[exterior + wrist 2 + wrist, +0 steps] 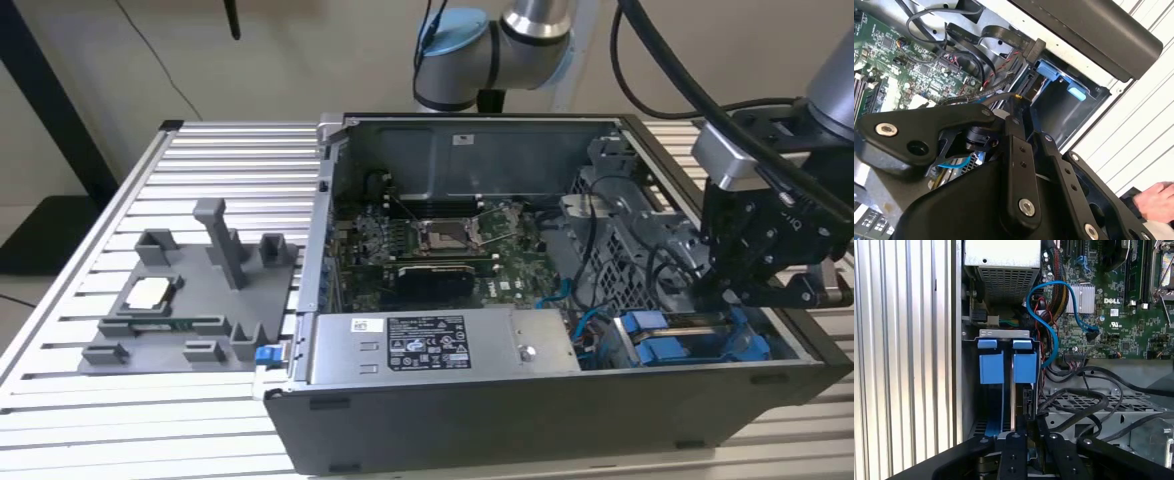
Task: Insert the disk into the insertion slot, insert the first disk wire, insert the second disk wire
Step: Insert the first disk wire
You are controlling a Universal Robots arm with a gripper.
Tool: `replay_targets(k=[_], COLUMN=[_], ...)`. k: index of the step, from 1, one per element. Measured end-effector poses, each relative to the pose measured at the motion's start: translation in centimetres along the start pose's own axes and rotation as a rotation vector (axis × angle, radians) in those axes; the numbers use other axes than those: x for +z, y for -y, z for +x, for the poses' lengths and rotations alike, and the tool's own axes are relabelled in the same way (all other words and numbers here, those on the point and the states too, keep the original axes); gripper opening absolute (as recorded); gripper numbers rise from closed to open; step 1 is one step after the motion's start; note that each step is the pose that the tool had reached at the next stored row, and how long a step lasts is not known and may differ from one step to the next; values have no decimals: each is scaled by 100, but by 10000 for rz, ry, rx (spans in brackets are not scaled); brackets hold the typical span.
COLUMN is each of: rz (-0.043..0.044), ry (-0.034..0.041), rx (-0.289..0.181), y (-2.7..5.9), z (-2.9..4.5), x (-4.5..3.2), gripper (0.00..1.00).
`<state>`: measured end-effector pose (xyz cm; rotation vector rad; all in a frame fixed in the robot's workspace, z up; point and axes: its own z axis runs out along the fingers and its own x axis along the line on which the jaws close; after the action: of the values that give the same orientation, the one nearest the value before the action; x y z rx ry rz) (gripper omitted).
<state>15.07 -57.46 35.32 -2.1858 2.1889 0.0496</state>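
So from where I'm standing the disk (pixel 685 338) looks like it's already down in the insertion slot (pixel 1069 117). That slot is the dark metal bay right beside the power-supply box (pixel 427 345), on the exterior view's right, in the corner of the open case (pixel 534 430). You can see the blue frame pieces poking up there with a pale strip between them. The gripper (pixel 742 298) hangs just above that spot, on the same side of the power-supply box. Honestly it's nearly closed, and most likely gripping something. My read is that step one is pretty much done and the wires are what's left. In the second wrist view a black connector (pixel 1034 48) dangles loose on its flat cable right next to the slot, not plugged into anything. A blue cable (pixel 1049 283) loops off the motherboard (pixel 441 240) behind the power-supply box and runs toward the bay, but I can't see where its end lands. Head count: one disk, one slot, one gripper, one power-supply box, one loose black connector, one blue cable. There's also one grey fixture tray (pixel 134 340) outside the case, past the power-supply box to the exterior view's left, and one person's hand (pixel 1154 201) off at the edge.
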Motion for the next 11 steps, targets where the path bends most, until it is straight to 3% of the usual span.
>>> replay_targets(k=[11], rz=[0], ry=[16], rx=[0], y=[14], z=[3], x=[66], gripper=[19])
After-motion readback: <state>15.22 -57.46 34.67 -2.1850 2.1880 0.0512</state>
